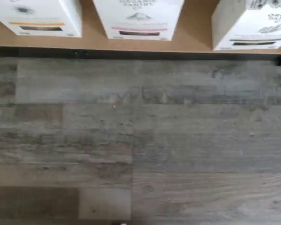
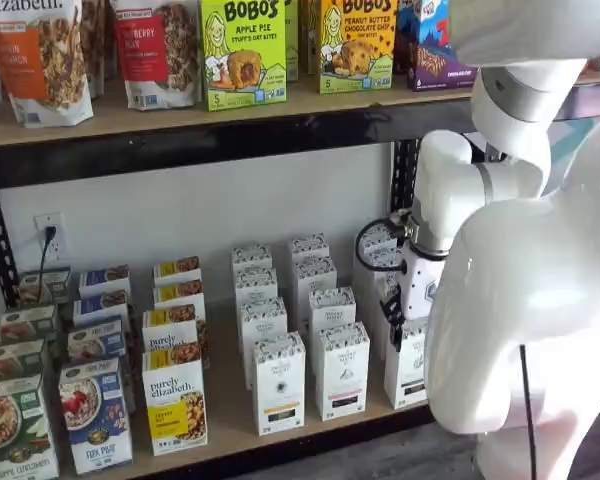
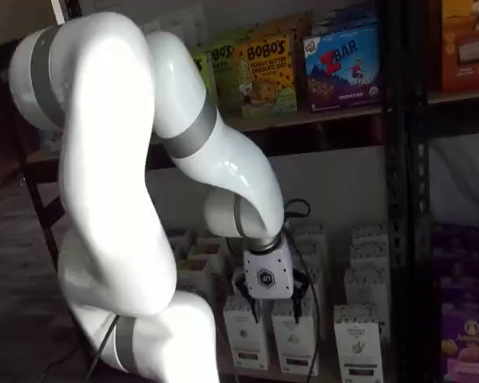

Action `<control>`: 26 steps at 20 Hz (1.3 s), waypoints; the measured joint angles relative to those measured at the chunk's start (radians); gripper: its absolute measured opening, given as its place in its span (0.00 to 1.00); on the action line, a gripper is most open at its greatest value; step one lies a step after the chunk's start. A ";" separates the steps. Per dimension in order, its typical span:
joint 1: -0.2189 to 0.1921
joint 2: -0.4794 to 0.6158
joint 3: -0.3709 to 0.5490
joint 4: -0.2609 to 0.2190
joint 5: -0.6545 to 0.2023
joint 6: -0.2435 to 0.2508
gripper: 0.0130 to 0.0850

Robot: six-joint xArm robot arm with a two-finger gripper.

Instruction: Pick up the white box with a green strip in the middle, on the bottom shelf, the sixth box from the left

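I have the arm low in front of the bottom shelf (image 1: 192,44), the gripper (image 3: 276,307) hanging with its black fingers (image 3: 257,307) spread apart and nothing between them — no carton touched yet. The white box (image 1: 250,23) with the green strip stands at the shelf's front edge, upright, its long axis vertical and its banded face turned out toward the aisle; in a shelf view the arm partly hides it (image 2: 408,365). Just beside it stands a pink-band carton (image 1: 138,18), and past that a yellow-band carton (image 1: 40,16). The risk, as I judge it: near-identical white cartons in a tight row — a slightly offset approach could close on the pink one, or a finger could tip the slim box backward.
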 joint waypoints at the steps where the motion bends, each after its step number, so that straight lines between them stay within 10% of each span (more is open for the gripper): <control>1: -0.005 0.019 -0.006 -0.002 -0.006 -0.003 1.00; 7: -0.041 0.147 -0.047 -0.189 -0.084 0.133 1.00; 14: -0.042 0.301 -0.102 0.039 -0.220 -0.082 1.00; 26: -0.068 0.526 -0.292 -0.141 -0.255 0.066 1.00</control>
